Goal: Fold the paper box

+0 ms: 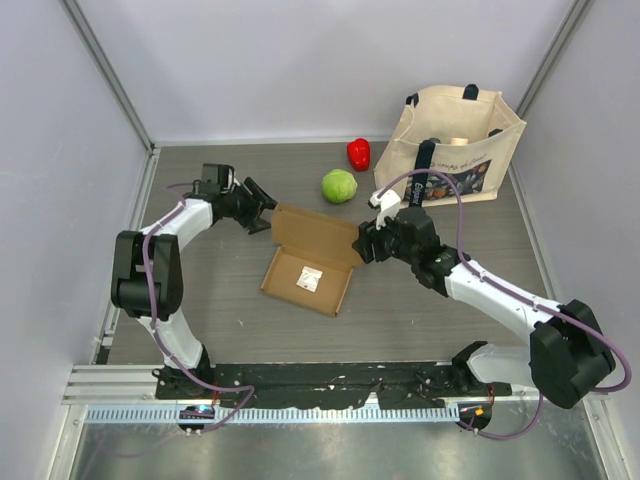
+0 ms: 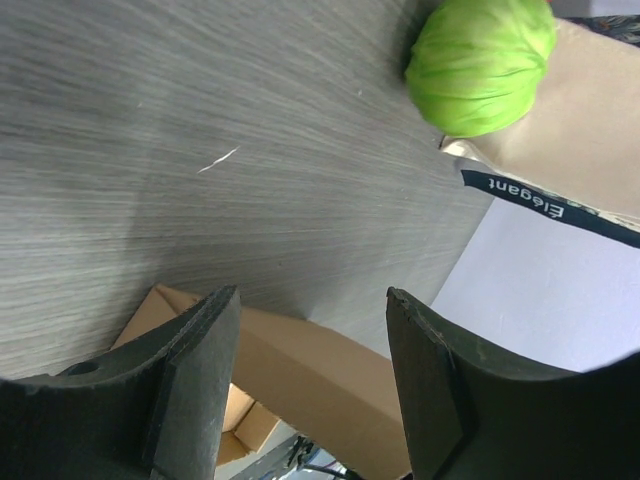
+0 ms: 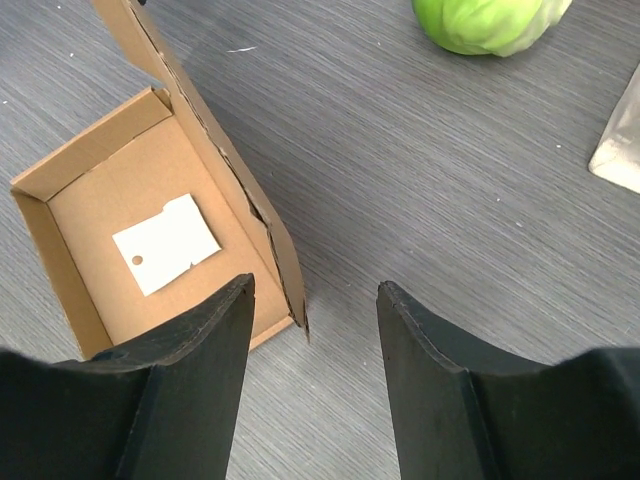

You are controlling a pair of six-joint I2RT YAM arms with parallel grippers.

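Observation:
The brown cardboard paper box lies open in the middle of the table, its lid flap raised at the far side. A small white paper scrap lies inside it. My left gripper is open at the lid's far left corner, and the flap shows between and beyond its fingers. My right gripper is open at the box's right side; the lid's edge stands just ahead of its left finger. The box floor with the scrap shows in the right wrist view.
A beige canvas tote bag with dark handles stands at the back right. A green cabbage and a red pepper lie behind the box. The cabbage also shows in the left wrist view and the right wrist view.

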